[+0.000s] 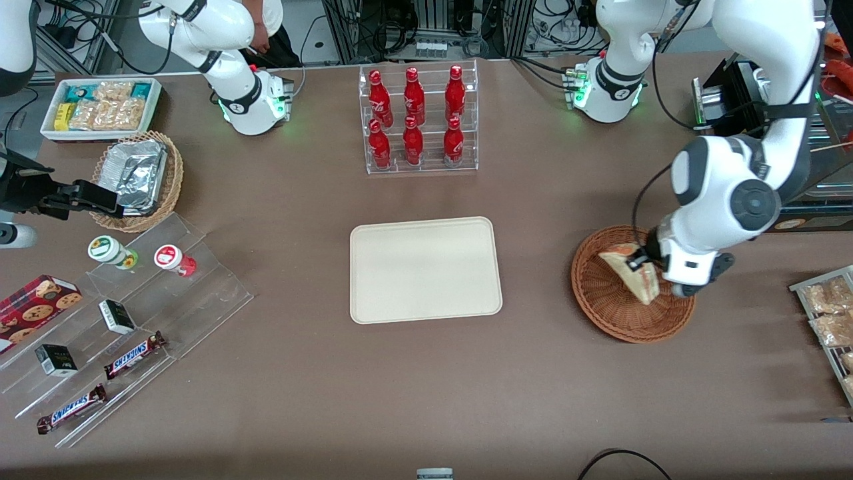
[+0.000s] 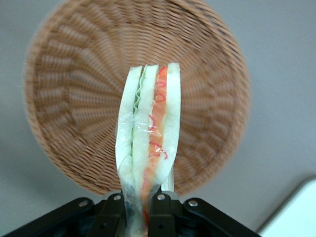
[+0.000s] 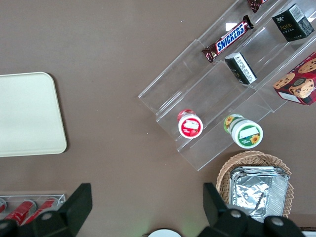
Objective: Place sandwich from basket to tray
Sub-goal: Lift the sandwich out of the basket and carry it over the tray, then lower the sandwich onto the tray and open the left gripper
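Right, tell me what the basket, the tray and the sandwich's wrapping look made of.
Basket: woven wicker, reddish-brown, ridged weave visible.
Tray: probably plastic, matte cream, smooth with a moulded rim.
Sandwich: soft white bread, seemingly in clear film, judging by glossy creases. The gripper is shut on it above the basket.

front: high, looking down | wrists: close, downward | shared: tray (image 1: 425, 270)

You had the gripper (image 1: 641, 264) toward the working arm's end. Snack packs (image 1: 828, 313) lay near it. The bottle rack (image 1: 418, 120) stood well apart, farther from the front cam. Snickers bars (image 1: 133, 355), foil container (image 1: 136, 175) & snack bin (image 1: 100, 107) sat toward the parked arm's end.
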